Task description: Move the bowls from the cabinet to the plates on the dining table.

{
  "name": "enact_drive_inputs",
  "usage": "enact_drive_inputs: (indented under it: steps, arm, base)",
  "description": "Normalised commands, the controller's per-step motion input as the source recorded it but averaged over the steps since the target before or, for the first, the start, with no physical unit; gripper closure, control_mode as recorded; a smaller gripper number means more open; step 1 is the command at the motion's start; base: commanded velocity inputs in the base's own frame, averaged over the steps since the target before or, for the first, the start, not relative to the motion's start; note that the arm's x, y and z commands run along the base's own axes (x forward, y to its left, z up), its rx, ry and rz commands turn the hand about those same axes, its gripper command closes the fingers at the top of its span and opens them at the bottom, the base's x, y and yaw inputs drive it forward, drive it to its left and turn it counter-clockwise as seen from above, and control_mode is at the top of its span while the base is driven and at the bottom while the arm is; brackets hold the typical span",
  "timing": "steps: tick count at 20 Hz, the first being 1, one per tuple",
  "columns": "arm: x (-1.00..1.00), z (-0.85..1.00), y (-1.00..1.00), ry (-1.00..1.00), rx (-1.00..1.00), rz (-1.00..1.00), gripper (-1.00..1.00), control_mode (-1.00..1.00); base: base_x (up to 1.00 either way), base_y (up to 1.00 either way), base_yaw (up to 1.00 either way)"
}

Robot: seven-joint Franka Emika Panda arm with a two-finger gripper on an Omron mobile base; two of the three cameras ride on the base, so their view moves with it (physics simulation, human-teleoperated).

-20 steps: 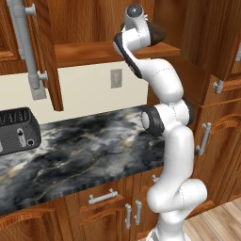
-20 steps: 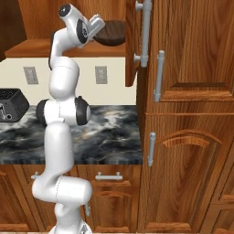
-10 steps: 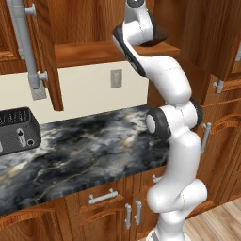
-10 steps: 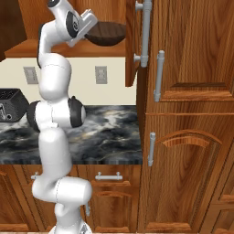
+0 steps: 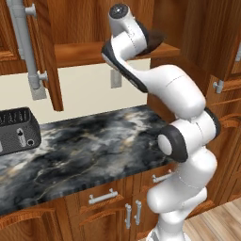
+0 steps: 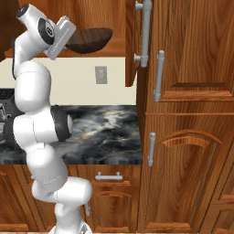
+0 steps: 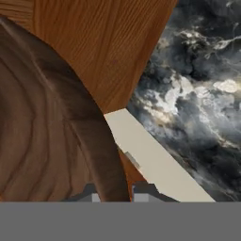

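Observation:
A dark brown wood-like bowl [image 6: 89, 39] hangs at the open front of the cabinet [image 5: 84, 49], just above its bottom shelf. My gripper [image 7: 117, 193] is shut on the bowl's rim, which runs between the two finger tips. In the hand view the bowl [image 7: 42, 132] is on the left, with the shelf's wood behind it. In the left base view the bowl [image 5: 153, 37] shows behind the white hand, which hides the fingers. The cabinet's doors [image 6: 137, 41] stand open on both sides.
The marble worktop [image 5: 84, 141] lies below the cabinet, with a black appliance [image 5: 16, 129] at its left end. A socket [image 6: 101, 74] sits on the cream wall. A tall wooden cupboard [image 6: 192, 114] stands close on the right. Drawers [image 5: 103, 197] run under the worktop.
The arm has pulled back from the cabinet and bent lower, and the bowl has come outward with the hand, leftward in the right base view. The grip has stayed shut.

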Motion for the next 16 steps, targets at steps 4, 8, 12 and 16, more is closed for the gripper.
enact_drive_inputs:
  steps: [4,8,12,16]
  arm:
    - [-0.91,-0.34,0.15,-0.06,-0.13,0.13,1.0,-1.0]
    - [-0.89,-0.03,0.01,-0.08,-0.06,0.11,1.0,-1.0]
    - [-0.89,0.0,0.0,-0.08,0.0,0.1,1.0,-1.0]
    - [-0.93,0.0,0.0,-0.07,0.0,0.11,1.0,-1.0]
  base:
    - [0.0,0.0,0.0]
    - [0.0,0.0,0.0]
    - [0.0,0.0,0.0]
    - [0.0,0.0,0.0]
